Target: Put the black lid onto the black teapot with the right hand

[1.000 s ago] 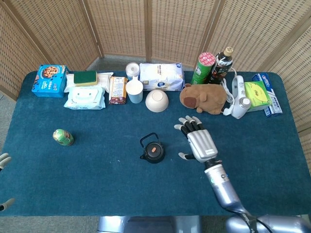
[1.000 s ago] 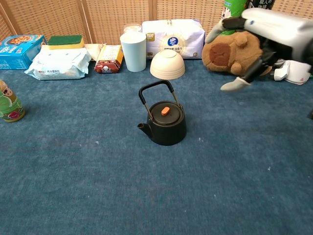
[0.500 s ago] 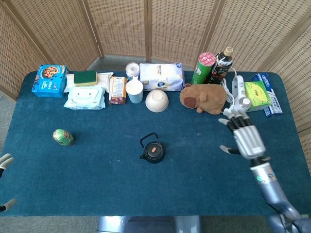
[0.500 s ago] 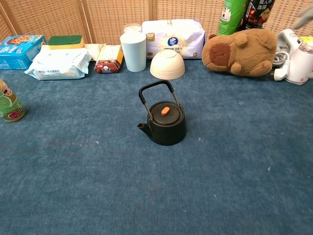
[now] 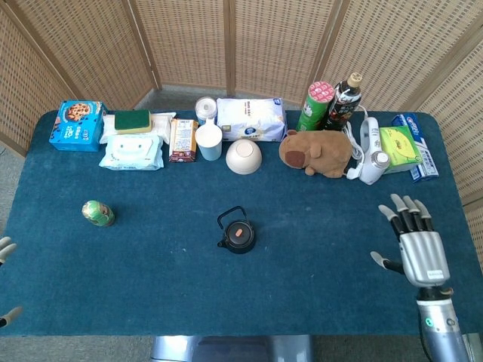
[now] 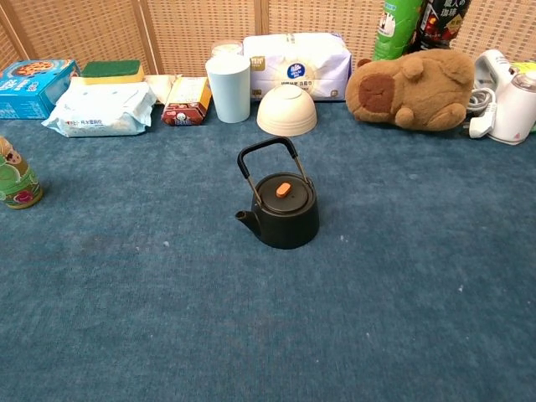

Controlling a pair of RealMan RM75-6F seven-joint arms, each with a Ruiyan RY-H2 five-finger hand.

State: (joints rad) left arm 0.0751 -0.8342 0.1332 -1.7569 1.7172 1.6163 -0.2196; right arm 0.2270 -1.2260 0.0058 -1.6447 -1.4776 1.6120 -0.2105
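Black lid (image 6: pixel 285 191) with orange knob sitting on black teapot (image 6: pixel 283 211), mid table, handle up, spout pointing left. Looks done already. Right hand (image 5: pixel 419 245) far off to the right of teapot, near table edge, fingers spread wide, holding nothing. Left hand (image 5: pixel 6 253) just peeking in at far left edge, enough showing to tell it is open. Right hand a bit nearer to teapot than left. 1 second ago right hand just beside teapot; now moved away to the right. Teapot and lid not moved.
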